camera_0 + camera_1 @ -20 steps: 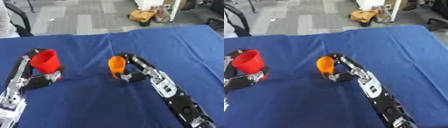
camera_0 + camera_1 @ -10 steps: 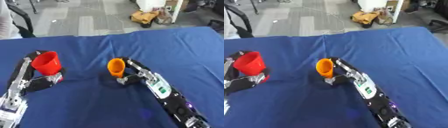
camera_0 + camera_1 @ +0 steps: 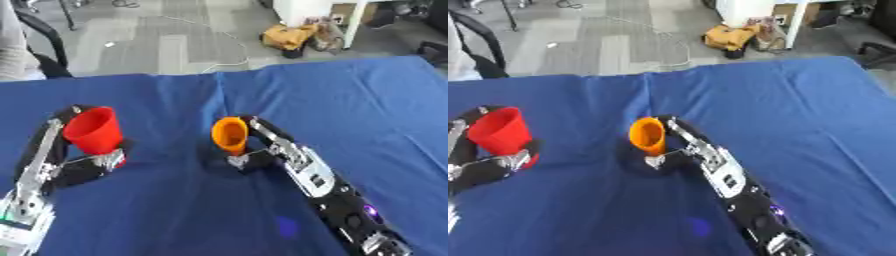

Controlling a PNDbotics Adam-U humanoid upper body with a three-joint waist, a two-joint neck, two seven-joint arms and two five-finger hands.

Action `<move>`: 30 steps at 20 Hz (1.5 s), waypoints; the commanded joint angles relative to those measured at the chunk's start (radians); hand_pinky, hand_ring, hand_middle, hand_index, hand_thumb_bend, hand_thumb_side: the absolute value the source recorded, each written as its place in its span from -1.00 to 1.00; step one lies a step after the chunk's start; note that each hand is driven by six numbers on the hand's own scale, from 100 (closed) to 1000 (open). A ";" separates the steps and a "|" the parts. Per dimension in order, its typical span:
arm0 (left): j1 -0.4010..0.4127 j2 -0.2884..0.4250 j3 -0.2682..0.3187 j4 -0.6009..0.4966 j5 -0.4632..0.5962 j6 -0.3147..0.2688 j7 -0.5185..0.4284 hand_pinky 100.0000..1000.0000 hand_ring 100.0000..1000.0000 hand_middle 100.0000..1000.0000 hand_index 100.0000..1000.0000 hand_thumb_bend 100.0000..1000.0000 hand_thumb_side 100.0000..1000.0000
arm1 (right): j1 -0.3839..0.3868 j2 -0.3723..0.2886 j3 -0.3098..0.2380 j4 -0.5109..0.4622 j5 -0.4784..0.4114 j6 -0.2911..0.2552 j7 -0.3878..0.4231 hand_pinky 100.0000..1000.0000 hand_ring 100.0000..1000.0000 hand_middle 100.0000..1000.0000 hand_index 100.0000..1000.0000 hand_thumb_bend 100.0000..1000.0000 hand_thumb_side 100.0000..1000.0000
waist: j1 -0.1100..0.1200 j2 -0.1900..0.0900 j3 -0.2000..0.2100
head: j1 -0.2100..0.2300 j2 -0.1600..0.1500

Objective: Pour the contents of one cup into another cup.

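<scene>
A red cup (image 3: 93, 130) is held by my left hand (image 3: 85, 162), whose fingers curl round its lower part at the left of the blue table. The cup stands roughly upright, mouth tipped a little to the left. An orange cup (image 3: 231, 135) is held by my right hand (image 3: 255, 152) near the table's middle, roughly upright with its mouth tipped a little toward me. The two cups are apart, with a gap of blue cloth between them. I cannot see what is inside the red cup.
The blue cloth table (image 3: 350, 105) stretches wide to the right and front. Beyond its far edge lies grey floor with a chair (image 3: 48, 42) at far left and a yellow bag (image 3: 290, 37) by a white post.
The orange cup has tilted further, its mouth turning toward me. The whole picture has shifted a little, so the camera moved.
</scene>
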 commanded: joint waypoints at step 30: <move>-0.208 0.221 -0.090 -0.076 0.006 0.094 -0.102 -0.52 -0.65 -0.57 0.26 -0.43 -1.00 | 0.026 -0.031 0.250 -0.372 -0.400 0.166 0.265 -0.12 -0.09 -0.20 -0.10 -1.00 -1.00 | 0.001 -0.060 -0.029 | 0.004 0.001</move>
